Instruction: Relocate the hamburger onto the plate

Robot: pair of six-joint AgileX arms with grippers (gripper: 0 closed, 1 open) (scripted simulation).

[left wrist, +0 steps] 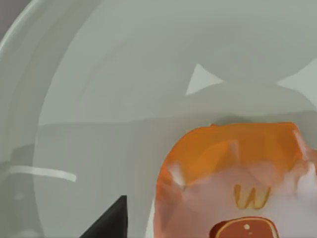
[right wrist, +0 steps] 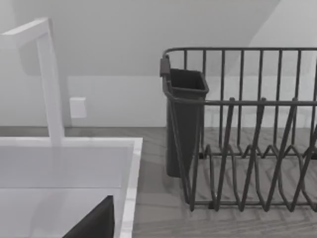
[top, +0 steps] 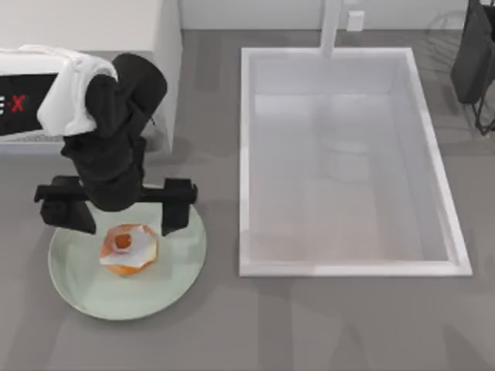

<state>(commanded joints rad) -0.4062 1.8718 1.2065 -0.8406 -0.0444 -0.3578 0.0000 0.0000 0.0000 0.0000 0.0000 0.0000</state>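
Note:
The hamburger [top: 128, 249], orange and white with a red-orange spot on top, lies on the pale mint-green plate [top: 85, 290] at the table's front left, a little left of the plate's middle. My left gripper [top: 124, 225] hovers just above it, open wide, with one finger on each side of the hamburger and neither touching it. In the left wrist view the hamburger [left wrist: 233, 183] rests on the plate [left wrist: 124, 74], and one dark fingertip [left wrist: 111, 222] stands apart beside it. My right arm [top: 473, 54] is out of the top view, facing the rack at the back right; its fingertip [right wrist: 94, 224] sits off to one side.
A big white sink basin [top: 348, 154] with a faucet [top: 331, 23] fills the table's middle and right. A dark wire dish rack [right wrist: 247, 129] with a cutlery cup [right wrist: 184, 119] stands at the back right. A white box [top: 85, 31] stands behind the left arm.

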